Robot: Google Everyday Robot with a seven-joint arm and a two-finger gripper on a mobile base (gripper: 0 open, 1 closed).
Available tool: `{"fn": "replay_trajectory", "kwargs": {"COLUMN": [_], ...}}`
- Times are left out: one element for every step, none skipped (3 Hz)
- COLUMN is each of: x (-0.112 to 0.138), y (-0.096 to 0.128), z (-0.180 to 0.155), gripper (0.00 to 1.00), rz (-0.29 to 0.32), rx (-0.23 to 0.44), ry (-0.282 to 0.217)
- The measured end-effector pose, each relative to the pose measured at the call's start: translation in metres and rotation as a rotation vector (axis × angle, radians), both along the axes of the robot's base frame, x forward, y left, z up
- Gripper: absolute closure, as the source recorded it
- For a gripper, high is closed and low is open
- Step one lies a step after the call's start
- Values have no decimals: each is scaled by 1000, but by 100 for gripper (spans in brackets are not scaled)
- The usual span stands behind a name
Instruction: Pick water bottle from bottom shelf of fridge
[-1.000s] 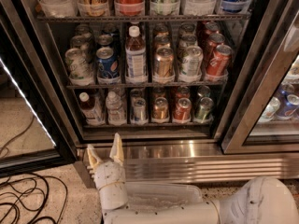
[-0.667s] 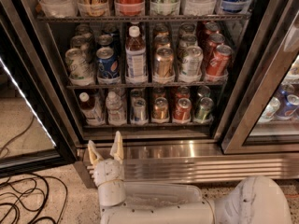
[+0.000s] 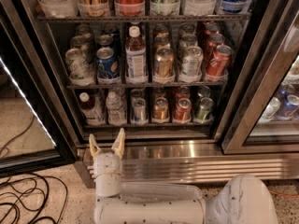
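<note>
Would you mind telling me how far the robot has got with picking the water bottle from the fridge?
Done: the fridge stands open. In hand: the claw hangs open and empty before the steel base, just below the bottom shelf. Left: reach in, grip the water bottle standing in its lane, and lift it out.

Front row of the bottom shelf: two small bottles, namely one water bottle and one dark reddish bottle, then four short cans. Front of the rack above: five taller cans, one tall amber bottle. Rows behind too hidden to count. One gripper, two fingers spread, low before the single steel base.
</note>
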State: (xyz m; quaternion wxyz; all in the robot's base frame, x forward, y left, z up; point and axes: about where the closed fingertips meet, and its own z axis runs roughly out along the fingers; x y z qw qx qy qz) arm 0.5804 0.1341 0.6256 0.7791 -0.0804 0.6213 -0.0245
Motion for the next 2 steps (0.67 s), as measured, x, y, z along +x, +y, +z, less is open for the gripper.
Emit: {"fn": "replay_trajectory", "kwargs": {"x": [15,28], "y": [-3,-9], "z": [-3,-3], "gripper": [30,31], "rz": [-39,-87], "rx": [28,47], "ry": [3,-1]}}
